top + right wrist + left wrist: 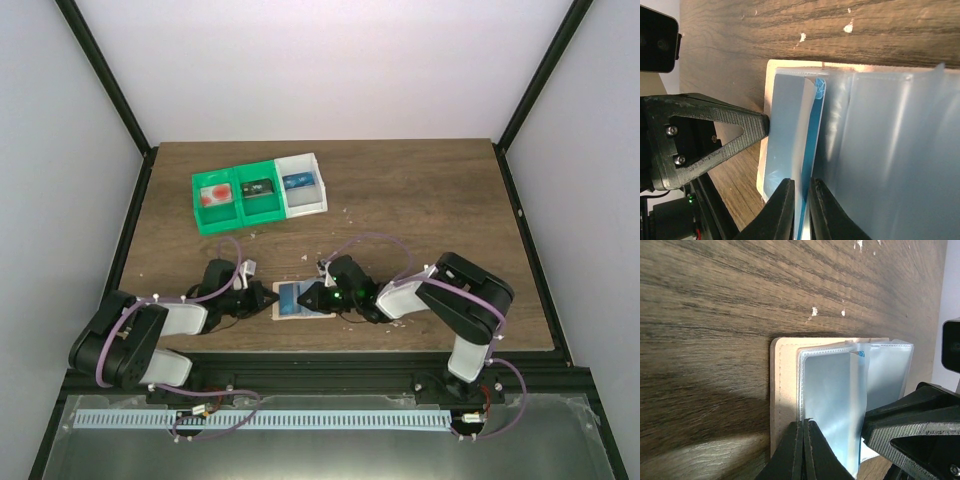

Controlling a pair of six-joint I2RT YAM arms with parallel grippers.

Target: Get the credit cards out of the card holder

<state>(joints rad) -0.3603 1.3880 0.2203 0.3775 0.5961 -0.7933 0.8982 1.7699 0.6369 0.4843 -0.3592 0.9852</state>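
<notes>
One card to go, by the look of it. The right gripper [800,184] has its fingers squeezed thin on the edge of a blue plastic credit card [813,140], which pokes out of a clear sleeve in the flat tan leather-like card holder [790,64]. The left gripper [803,424] is fully closed with its tips together, pressing on the holder's opposite edge. So the holder lies flat on the dark wooden table [430,200], right between our two hands.

We'd slide the card low and straight along the sleeve, away from the left hand, which has to hold firm or the whole holder drags along. It's also worth checking we're pinching card only, not the sleeve film too; we can't tell that for sure.

For room, the table's near edge sits close behind both wrists, so pulling back is tight. There's open wood beyond the fingertips and out past the right hand. The green plastic tray [240,224] and white plastic tray [306,209] sit well beyond the fingertips, with cards in their compartments.
</notes>
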